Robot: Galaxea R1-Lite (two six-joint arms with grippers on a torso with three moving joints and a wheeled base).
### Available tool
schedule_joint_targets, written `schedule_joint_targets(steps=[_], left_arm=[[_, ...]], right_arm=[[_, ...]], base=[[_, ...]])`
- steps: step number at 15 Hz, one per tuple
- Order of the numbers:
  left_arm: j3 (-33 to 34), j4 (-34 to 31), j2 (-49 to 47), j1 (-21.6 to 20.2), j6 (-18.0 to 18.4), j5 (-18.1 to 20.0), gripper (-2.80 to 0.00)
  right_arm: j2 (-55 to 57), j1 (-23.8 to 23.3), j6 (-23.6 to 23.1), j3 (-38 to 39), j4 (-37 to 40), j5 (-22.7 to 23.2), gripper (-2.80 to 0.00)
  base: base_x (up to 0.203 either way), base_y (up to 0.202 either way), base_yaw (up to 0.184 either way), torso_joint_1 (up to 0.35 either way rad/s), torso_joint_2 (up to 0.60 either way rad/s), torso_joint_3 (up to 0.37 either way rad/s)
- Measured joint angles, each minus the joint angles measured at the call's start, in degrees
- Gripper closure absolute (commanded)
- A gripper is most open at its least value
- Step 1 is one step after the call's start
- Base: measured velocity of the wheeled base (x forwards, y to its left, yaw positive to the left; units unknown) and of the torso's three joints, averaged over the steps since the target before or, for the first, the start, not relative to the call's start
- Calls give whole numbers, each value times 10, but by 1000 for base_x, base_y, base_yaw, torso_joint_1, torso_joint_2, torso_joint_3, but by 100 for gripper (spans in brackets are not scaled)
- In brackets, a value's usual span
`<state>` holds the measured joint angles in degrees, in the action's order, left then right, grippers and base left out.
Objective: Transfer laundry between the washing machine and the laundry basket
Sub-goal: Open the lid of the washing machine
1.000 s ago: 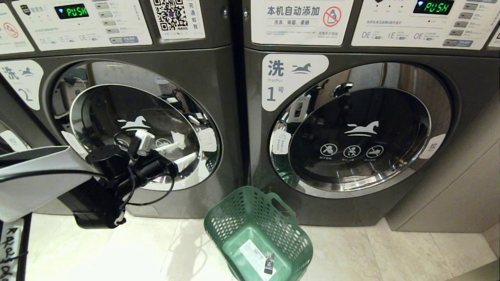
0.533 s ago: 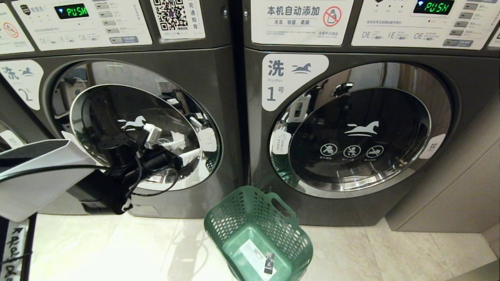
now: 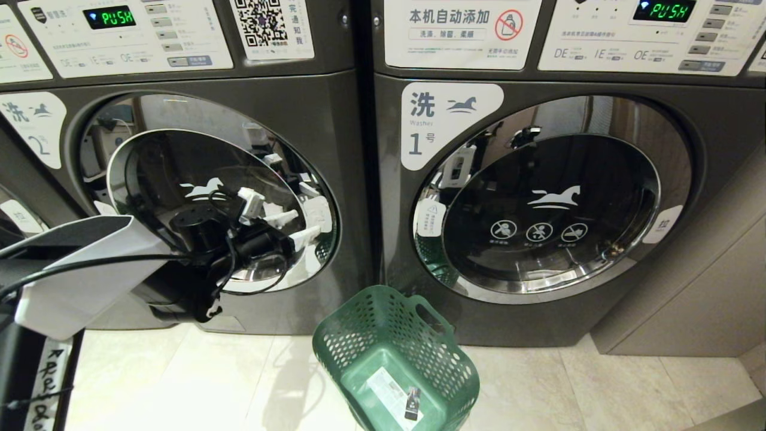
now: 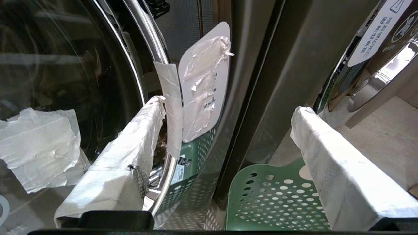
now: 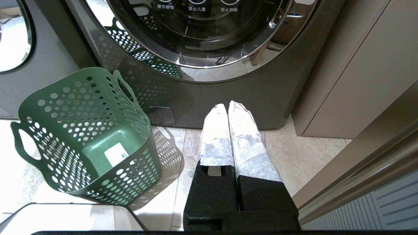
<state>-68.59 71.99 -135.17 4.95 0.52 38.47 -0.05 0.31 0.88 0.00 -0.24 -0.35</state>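
At the washing machine (image 3: pixel 335 179) door, left end effector (image 3: pixel 297 228) closer.

A pale, cream-coloured tiled floor (image 3: pixel 568 389) is stretching across the lower part of the head view. A green laundry basket (image 3: pixel 395 353) with hole-pierced walls is standing on it at about 6 o'clock, showing a white label on its bottom. Two dark grey washers are resting on the floor behind it: the washing machine (image 3: pixel 335 179) marked 2 at 10 o'clock and the washer marked 1 (image 3: pixel 712 137) at 2 o'clock.
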Motion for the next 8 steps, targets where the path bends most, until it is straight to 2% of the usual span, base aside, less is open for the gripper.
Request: schedule_joint_targets(steps=[8], left_arm=[[-11, 0, -7, 9, -2, 2, -280]], right_arm=[[0, 0, 0, 0, 0, 0, 0]], base=[[0, 0, 0, 0, 0, 0]])
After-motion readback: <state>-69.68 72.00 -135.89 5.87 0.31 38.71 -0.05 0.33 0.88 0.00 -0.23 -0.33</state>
